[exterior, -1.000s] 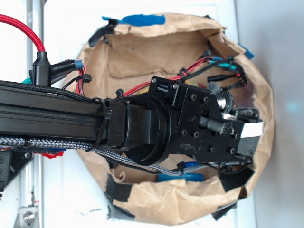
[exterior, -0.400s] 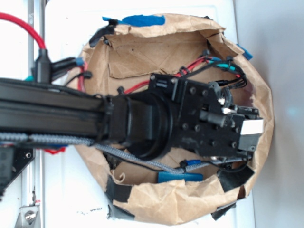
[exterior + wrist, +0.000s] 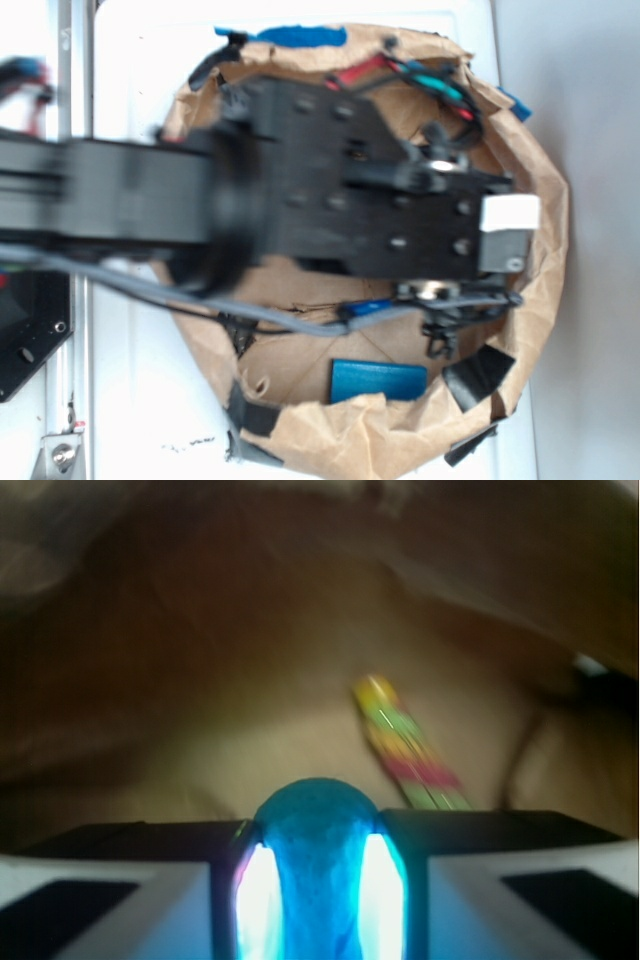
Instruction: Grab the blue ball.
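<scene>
End effector (image 3: 320, 880), newly raised, around blue ball (image 3: 318, 830)

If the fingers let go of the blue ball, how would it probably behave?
The blue ball is round, so it would likely roll across the paper bag floor. Its matte, finely textured surface suggests good friction, so it probably will not slip from the fingers pressing on both sides. It looks rubbery, so it may bounce slightly.

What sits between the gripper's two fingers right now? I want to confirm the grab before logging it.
In the wrist view, the blue ball sits between the fingers of the gripper, touching both. The exterior view hides this.
</scene>
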Robot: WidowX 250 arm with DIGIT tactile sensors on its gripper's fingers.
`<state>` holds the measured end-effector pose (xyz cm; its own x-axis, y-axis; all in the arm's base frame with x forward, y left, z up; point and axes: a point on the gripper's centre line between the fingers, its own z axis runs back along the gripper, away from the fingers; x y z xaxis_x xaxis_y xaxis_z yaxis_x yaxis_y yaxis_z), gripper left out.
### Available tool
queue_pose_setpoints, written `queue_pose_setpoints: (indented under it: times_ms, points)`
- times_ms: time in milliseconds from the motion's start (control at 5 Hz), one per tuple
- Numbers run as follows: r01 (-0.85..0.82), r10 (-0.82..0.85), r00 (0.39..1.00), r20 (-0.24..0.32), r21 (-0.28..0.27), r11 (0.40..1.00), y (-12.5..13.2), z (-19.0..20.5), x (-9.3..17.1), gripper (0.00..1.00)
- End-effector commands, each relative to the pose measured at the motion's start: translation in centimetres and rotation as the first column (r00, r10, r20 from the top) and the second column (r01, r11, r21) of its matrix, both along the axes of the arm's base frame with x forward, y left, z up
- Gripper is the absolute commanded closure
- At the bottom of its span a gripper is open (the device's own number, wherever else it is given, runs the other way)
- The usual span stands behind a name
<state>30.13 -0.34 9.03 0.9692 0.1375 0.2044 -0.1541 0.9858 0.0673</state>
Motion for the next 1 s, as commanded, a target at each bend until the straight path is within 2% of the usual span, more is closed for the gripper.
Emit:
queue_pose_setpoints:
  times_ms: [0,200,400,800]
  points:
    - [0.05,-0.047,0.999,0.024,-0.115,0.992,2.3,6.5,-4.1,1.0]
    - [0.09,-0.083,0.995,0.056,-0.138,0.986,2.5,7.1,-4.6,1.0]
    - [0.102,-0.091,0.992,0.086,-0.135,0.986,2.5,7.3,-4.1,1.0]
    - [0.098,-0.089,0.993,0.078,-0.114,0.989,2.4,6.3,-2.6,1.0]
